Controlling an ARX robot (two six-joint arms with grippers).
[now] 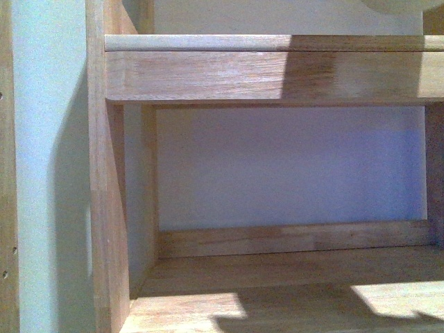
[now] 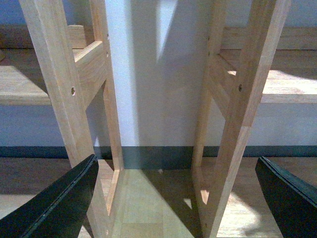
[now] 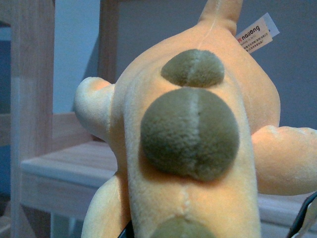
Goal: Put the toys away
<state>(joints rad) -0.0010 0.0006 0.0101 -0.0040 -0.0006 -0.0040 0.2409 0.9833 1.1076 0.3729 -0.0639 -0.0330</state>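
Observation:
The orange-yellow plush animal [image 3: 198,163] fills the right wrist view, its back with olive bumps [image 3: 190,131] toward the camera and its white hang tag [image 3: 256,33] at the far end. My right gripper is shut on the plush animal; only a dark finger edge [image 3: 304,218] shows beside it. The plush hangs in front of a wooden shelf board [image 3: 64,166]. My left gripper [image 2: 178,198] is open and empty, its black fingers [image 2: 59,203] wide apart above the wood floor, facing the shelf legs. Neither arm shows in the front view.
The front view shows a wooden shelf unit close up: a shelf board [image 1: 277,73] above, an open bay with a lower board [image 1: 291,291], and a side post [image 1: 104,208]. Two pairs of wooden legs [image 2: 64,99] stand before a white wall with grey skirting [image 2: 153,156].

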